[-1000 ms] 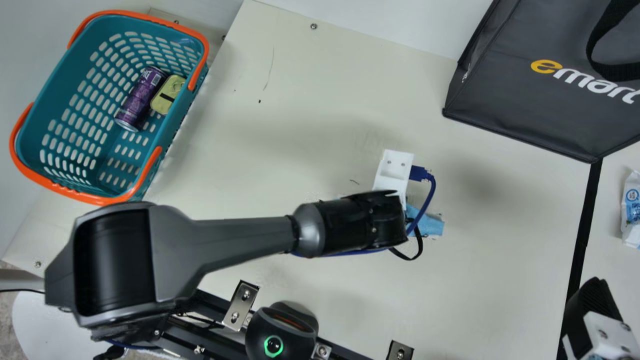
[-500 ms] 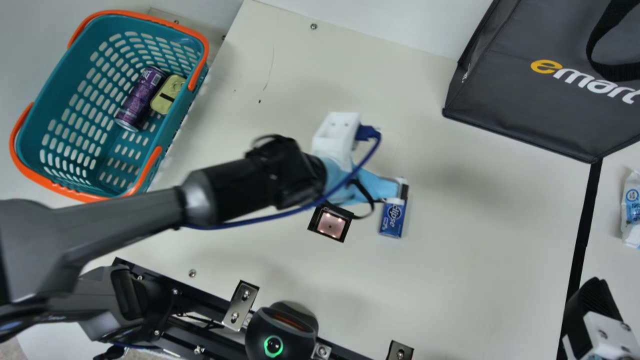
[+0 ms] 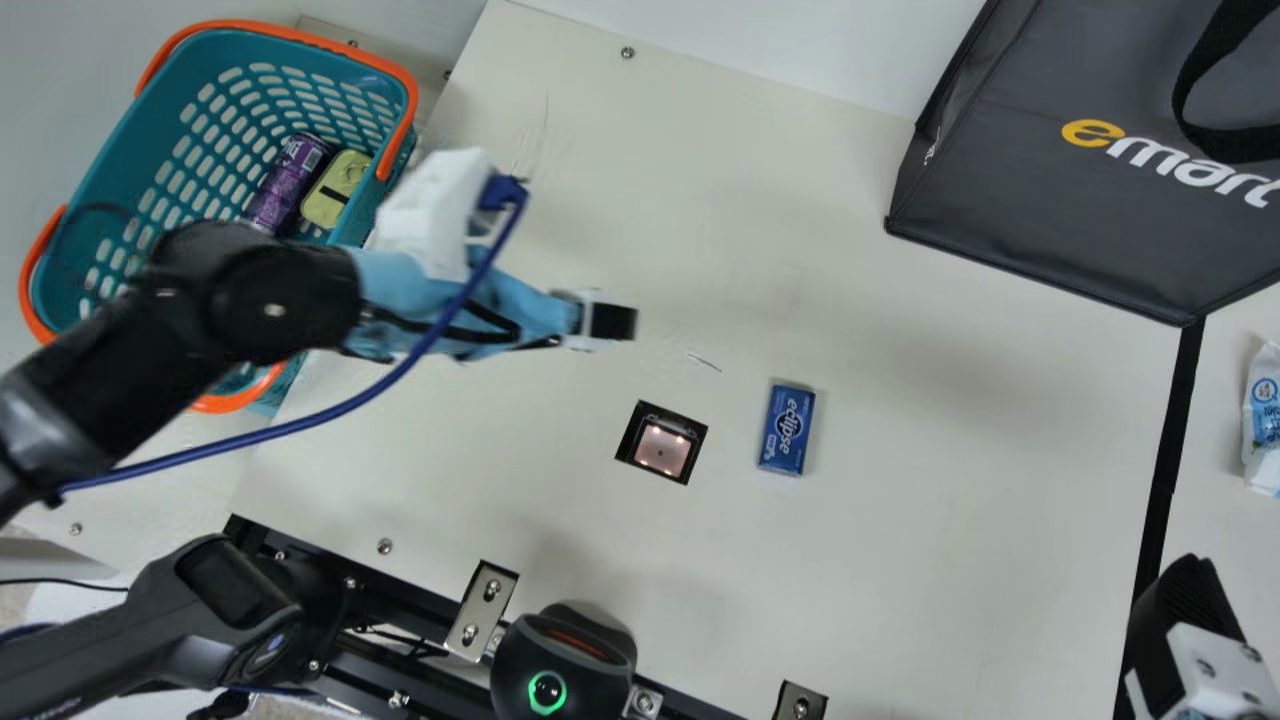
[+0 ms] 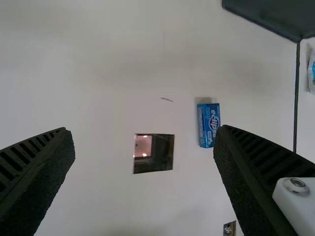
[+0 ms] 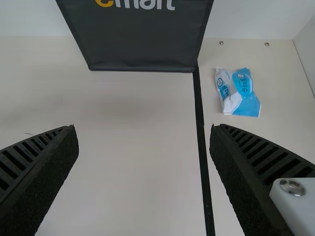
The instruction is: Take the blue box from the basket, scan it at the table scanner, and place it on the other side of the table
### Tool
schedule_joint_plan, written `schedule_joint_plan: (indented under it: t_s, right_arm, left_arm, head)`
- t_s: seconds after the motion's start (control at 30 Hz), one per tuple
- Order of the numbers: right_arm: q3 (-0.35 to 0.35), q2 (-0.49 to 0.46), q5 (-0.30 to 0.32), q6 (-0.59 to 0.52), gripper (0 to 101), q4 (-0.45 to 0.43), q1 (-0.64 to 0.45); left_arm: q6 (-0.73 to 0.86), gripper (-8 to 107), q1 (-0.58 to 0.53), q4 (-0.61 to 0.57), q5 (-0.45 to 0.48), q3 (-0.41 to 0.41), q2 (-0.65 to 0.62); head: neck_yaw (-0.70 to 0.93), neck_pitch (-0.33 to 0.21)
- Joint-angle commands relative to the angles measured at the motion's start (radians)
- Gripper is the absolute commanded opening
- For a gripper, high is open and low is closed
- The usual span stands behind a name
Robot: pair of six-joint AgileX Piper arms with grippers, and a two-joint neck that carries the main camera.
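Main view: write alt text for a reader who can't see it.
A blue box lies right of the square scanner on a cream table. The empty left claw hangs over the table; farther left, a teal basket holds a purple can and yellow tin.

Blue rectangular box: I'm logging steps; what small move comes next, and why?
Probably retreat the open, black-ribbed left tool: the box lies ungripped beyond the square black-framed scanner, on the side away from the teal plastic basket.

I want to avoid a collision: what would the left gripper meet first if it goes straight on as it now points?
The left gripper would probably meet the bare table first, near the scanner; its height and exact tilt are unclear.
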Motion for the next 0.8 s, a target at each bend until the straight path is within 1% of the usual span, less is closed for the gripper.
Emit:
schedule_joint_plan:
  t_s: [0.0,0.17,0.33,0.53,0.7,0.77]
  right_arm:
    - [0.000,0.000,0.000,0.000,95,0.000,0.000]
    - [0.000,0.000,0.000,0.000,95,0.000,0.000]
    - [0.000,0.000,0.000,0.000,95,0.000,0.000]
    - [0.000,0.000,0.000,0.000,95,0.000,0.000]
    - [0.000,0.000,0.000,0.000,95,0.000,0.000]
    - [0.000,0.000,0.000,0.000,95,0.000,0.000]
  left_arm:
    - [0.176,90,0.152,0.001,0.069,-0.009,-0.059]
    - [0.305,90,0.276,0.036,0.157,-0.048,-0.138]
    - [0.390,90,0.361,0.083,0.215,-0.101,-0.210]
    - [0.416,90,0.419,0.142,0.232,-0.156,-0.284]
    - [0.421,90,0.417,0.140,0.235,-0.157,-0.286]
    - [0.421,90,0.417,0.140,0.235,-0.157,-0.286]
  head:
    - [0.002,-0.026]
    - [0.002,-0.026]
    - [0.002,-0.026]
    - [0.002,-0.026]
    - [0.002,-0.026]
    - [-0.044,-0.026]
